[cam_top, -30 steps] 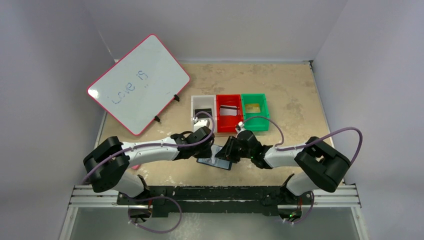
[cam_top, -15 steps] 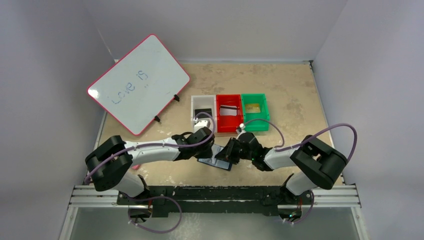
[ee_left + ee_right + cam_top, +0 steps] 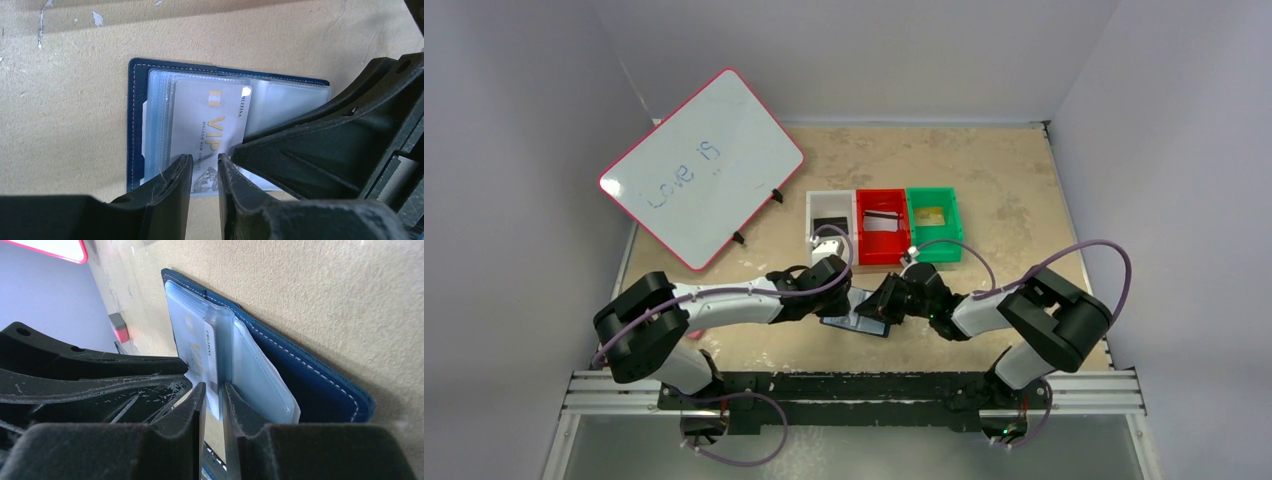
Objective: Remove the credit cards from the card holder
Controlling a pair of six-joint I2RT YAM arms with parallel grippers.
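Both grippers at the card holder

The left gripper and right gripper each pinch the silver card in the open card holder, near the table's front edge.

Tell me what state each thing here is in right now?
card holder: open, flat on the table.
VIP card: partly in a clear sleeve, edge pinched.
left gripper: nearly closed on the VIP card.
right gripper: nearly closed on the clear sleeve.
white bin: holds a black card.
red bin: holds a silver card.
green bin: holds a gold card.
whiteboard: propped up, written on.
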